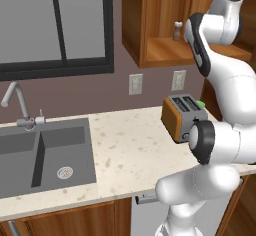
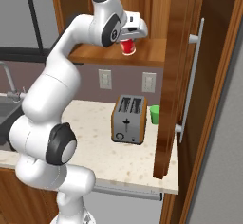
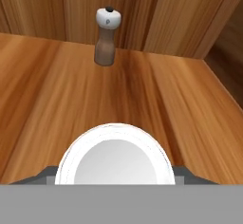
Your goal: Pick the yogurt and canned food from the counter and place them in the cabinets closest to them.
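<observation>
The gripper (image 2: 129, 42) is up inside the open wall cabinet (image 2: 156, 52), pinching the yogurt (image 2: 127, 47); judging by the right base view, the red cup hangs tilted just above the wooden shelf (image 3: 61, 90), probably not set down yet. In the hand view the cup's white round rim and pale top sit right between the dark finger tips, so the hold looks centred, likely to keep it level for the drop-off. The pepper shaker (image 3: 105, 36) stands upright near the back wall of the shelf, well apart from the cup, so there is free board in front to land on. The shelf is smooth streaked reddish-brown wood, plain and flat. The cabinet door (image 2: 178, 76) is swung wide open, with its long steel bar handle (image 2: 193, 78) facing out, which is why the arm can reach in. Below, the counter (image 1: 125, 145) is speckled beige stone; a boxy metal toaster (image 2: 128, 119) with an orange-brown side stands on it, a small green cup (image 2: 154, 114) just beside it. The dark grey sink (image 1: 45, 155) is to the left. I cannot see the canned food.
</observation>
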